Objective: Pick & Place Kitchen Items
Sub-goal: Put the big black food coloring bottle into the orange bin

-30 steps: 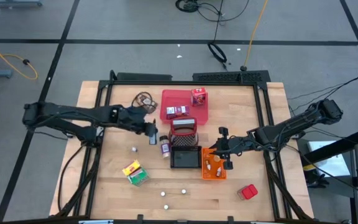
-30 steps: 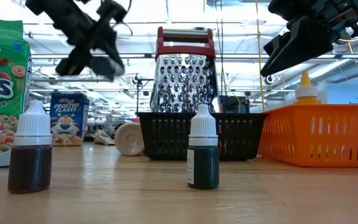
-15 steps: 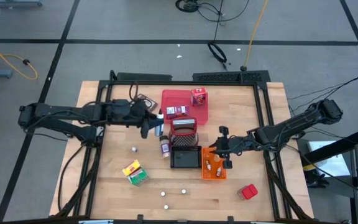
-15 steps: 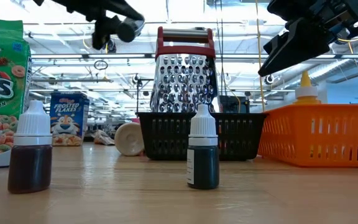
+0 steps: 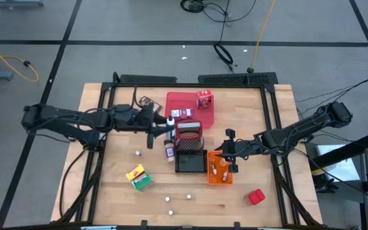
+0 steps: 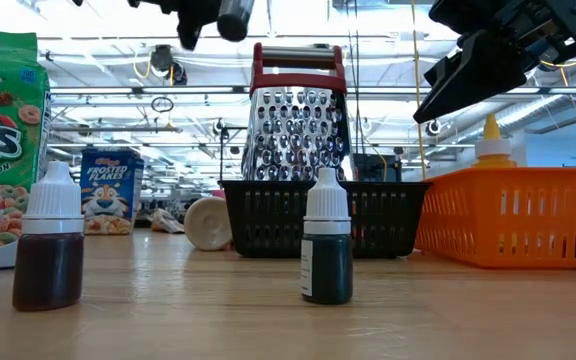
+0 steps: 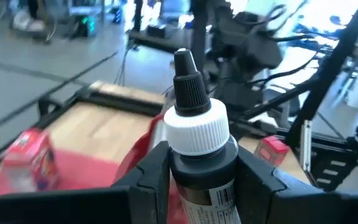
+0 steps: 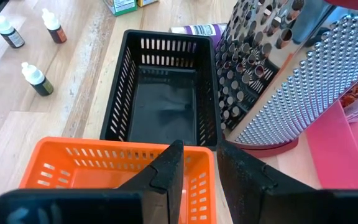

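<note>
My left gripper [image 5: 165,125] hangs above the table beside the grater [image 5: 188,131], shut on a small dark bottle with a white cap [image 7: 194,134]. It shows at the top of the low view [image 6: 218,12]. My right gripper [image 5: 230,151] hovers over the orange bin [image 5: 219,167], fingers slightly apart [image 8: 199,165], holding nothing. A red box [image 5: 204,99] and a small pack [image 5: 182,115] sit on the red tray [image 5: 177,101]. A yellow-green box [image 5: 139,177], a red box [image 5: 255,197], a purple-labelled bottle [image 5: 169,151] and white pieces [image 5: 169,199] rest on the wood. My left gripper pinches the bottle's dark body just under the white cap [image 7: 197,168] between its two fingers [image 7: 151,180]. The bottle stands upright across the fingers, its capped nozzle [image 7: 185,78] sticking up above them. It is lifted clear of the table.
A black wire basket [image 5: 190,162] stands between the grater and the table's near side, next to the orange bin. A brown pouch [image 5: 147,102] lies left of the tray. In the low view two dropper bottles [image 6: 326,250] [image 6: 48,250] stand close by.
My left gripper has risen and moved toward the table's right, toward the grater, carrying the bottle and turning as it went. My right arm has kept still.
</note>
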Controlling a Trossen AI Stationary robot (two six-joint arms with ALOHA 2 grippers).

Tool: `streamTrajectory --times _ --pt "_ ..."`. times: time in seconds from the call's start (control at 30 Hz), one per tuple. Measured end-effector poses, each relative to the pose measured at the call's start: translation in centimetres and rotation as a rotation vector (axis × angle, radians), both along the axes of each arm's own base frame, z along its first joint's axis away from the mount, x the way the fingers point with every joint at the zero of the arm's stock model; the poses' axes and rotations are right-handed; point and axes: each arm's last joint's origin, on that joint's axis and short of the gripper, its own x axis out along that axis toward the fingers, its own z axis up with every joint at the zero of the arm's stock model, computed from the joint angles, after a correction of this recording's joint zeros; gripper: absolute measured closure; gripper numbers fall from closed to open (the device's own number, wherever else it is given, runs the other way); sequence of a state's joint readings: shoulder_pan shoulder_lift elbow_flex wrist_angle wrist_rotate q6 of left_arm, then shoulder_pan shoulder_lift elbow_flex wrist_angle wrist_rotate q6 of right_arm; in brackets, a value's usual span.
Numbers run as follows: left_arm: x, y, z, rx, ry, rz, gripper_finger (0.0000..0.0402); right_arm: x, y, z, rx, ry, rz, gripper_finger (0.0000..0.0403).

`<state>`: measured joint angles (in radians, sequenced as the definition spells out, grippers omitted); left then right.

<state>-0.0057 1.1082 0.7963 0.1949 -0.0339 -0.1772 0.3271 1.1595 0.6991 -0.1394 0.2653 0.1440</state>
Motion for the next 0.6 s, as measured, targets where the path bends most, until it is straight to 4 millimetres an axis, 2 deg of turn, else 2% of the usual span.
streamTrajectory --times 0.27,0.6 --pt "2.0 -1.6 -0.6 0.154 -0.083 -0.075 0.0279 0.0 -0.1 0.0 -0.015 -0.005 -0.02 0.0314" --pt "4.9 -2.7 -2.9 0.196 -0.12 -0.106 0.0279 0.4 0.0 0.6 -0.022 -0.081 -0.032 0.0314"
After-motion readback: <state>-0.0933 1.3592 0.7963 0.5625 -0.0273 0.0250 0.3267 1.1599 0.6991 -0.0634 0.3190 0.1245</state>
